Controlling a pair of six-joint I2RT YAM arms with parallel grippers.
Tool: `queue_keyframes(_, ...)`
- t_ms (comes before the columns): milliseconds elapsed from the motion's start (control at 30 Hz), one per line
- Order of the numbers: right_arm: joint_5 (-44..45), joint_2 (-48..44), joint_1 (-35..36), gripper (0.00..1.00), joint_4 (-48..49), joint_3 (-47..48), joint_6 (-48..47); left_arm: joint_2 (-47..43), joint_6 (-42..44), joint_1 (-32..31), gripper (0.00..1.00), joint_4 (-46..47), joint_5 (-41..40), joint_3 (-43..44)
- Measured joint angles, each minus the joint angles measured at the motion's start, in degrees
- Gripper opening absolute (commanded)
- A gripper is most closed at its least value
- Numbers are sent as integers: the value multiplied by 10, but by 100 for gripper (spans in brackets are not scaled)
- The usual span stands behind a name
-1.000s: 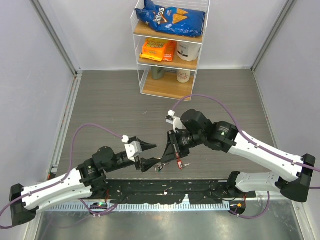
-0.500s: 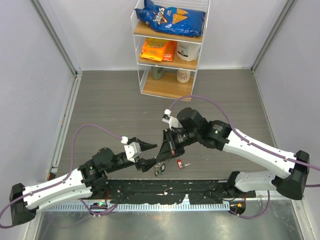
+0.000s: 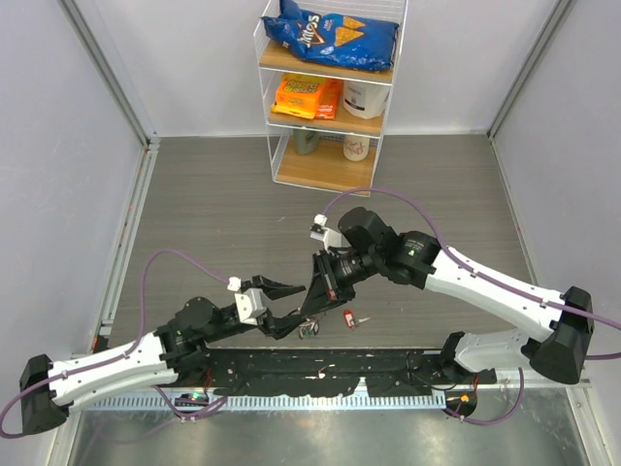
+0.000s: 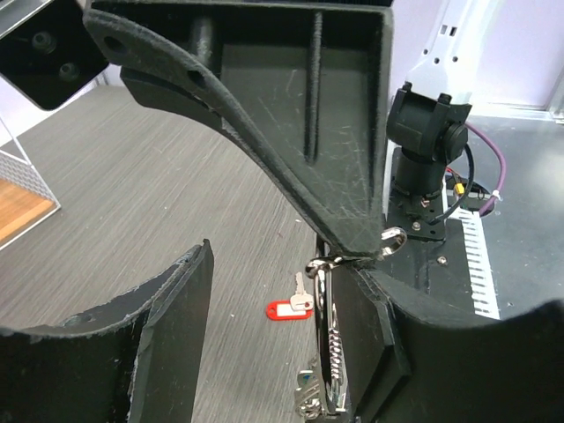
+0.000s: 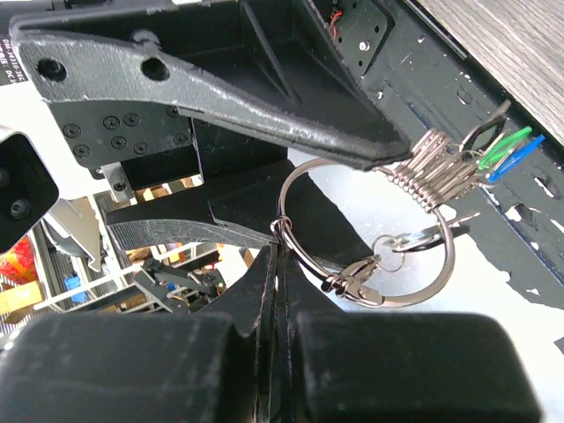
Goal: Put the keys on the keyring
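Note:
My right gripper (image 5: 280,245) is shut on the thin silver keyring (image 5: 381,231), pinching its wire at the left side. Several silver keys (image 5: 434,173) hang stacked on the ring, with green and blue heads (image 5: 507,148) showing. In the top view the right gripper (image 3: 312,307) points down-left and the keyring (image 3: 310,327) dangles below it. My left gripper (image 3: 295,309) stands open around the ring. In the left wrist view the keyring (image 4: 324,339) hangs edge-on against the right finger (image 4: 374,339), with nothing clamped. A red-headed key (image 4: 289,307) lies loose on the table, also seen from above as the red key (image 3: 351,318).
A white wire shelf unit (image 3: 330,92) with a blue chip bag (image 3: 332,33), orange snack packs and cups stands at the back. A black perforated strip (image 3: 330,367) runs along the near edge. Grey walls close in both sides.
My right gripper has carried the keyring a little left and away from the red key. The left arm has drawn back slightly to the left and its jaws have narrowed a touch.

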Motion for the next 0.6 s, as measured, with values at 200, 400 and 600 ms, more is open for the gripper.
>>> queue_keyframes(200,-7,6,-5,6,10,0,0,-7,14,-12,9,36,12,-20)
queue_keyframes(400,-22,6,-11,6,10,0,-1,-6,29,-19,0,64,12,-32)
queue_keyframes(600,-28,6,-11,11,11,0,-2,-10,31,-22,0,73,12,-35)
